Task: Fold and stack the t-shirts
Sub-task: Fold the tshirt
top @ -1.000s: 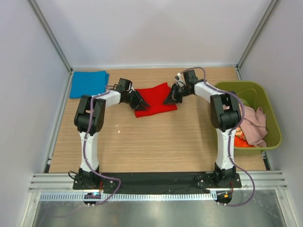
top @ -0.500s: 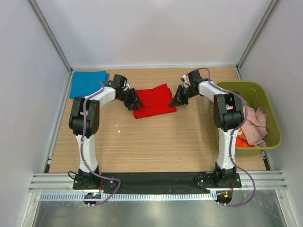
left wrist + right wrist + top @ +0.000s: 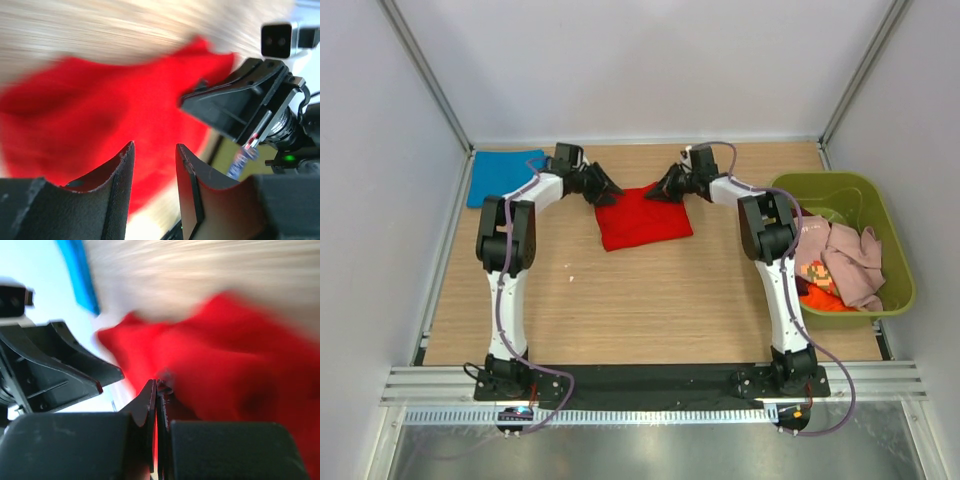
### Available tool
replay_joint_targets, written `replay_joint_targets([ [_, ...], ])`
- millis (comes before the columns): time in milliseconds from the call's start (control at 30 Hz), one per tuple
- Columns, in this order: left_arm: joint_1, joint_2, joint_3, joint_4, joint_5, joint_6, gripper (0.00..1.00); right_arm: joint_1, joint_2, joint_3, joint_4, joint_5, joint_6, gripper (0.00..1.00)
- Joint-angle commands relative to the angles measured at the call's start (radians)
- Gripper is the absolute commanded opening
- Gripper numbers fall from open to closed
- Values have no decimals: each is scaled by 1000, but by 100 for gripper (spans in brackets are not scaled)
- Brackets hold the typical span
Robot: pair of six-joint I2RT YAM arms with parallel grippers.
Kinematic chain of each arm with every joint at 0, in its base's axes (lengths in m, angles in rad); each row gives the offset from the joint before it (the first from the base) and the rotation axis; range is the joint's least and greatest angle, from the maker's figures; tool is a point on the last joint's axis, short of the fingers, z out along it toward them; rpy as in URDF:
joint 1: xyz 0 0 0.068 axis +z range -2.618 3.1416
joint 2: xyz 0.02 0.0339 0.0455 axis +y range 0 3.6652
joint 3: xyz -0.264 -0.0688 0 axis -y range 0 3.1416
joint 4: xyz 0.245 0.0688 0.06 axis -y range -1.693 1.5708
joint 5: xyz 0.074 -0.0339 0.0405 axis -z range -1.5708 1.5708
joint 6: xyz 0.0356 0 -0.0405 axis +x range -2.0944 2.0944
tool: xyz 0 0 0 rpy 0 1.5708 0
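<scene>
At the far edge of the red t-shirt (image 3: 642, 220), the right gripper (image 3: 155, 388) is pinched tight, fingers flat together. A thin sliver of red cloth shows in the seam between them, though the right wrist view is heavily blurred. The left gripper (image 3: 154, 152) sits at the shirt's far-left corner, fingers (image 3: 122, 170) parted by a narrow gap. Nothing is between them; red cloth lies beyond. The two grippers face each other along that far edge, near but apart. The shirt lies folded, roughly square, on the wooden table (image 3: 620, 300). A blue t-shirt (image 3: 502, 177) lies flat, well left of the red one. An olive bin (image 3: 820, 179) stands well right of it, holding a pink t-shirt (image 3: 855, 262), an orange t-shirt (image 3: 825, 302) and a pixel-print t-shirt (image 3: 812, 270), heaped.
</scene>
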Motion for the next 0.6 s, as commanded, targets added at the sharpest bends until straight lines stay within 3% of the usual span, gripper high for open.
replay_joint_targets([
  [0, 46, 45, -32, 37, -19, -10, 39, -59, 48, -56, 186, 57, 123, 4],
  [200, 100, 131, -46, 28, -39, 34, 38, -138, 84, -116, 218, 95, 90, 4],
  [433, 117, 187, 52, -87, -55, 128, 37, -179, 98, -114, 188, 128, 89, 6],
  [567, 108, 98, 69, -125, -41, 163, 52, -179, 78, -46, 65, 106, 54, 6],
])
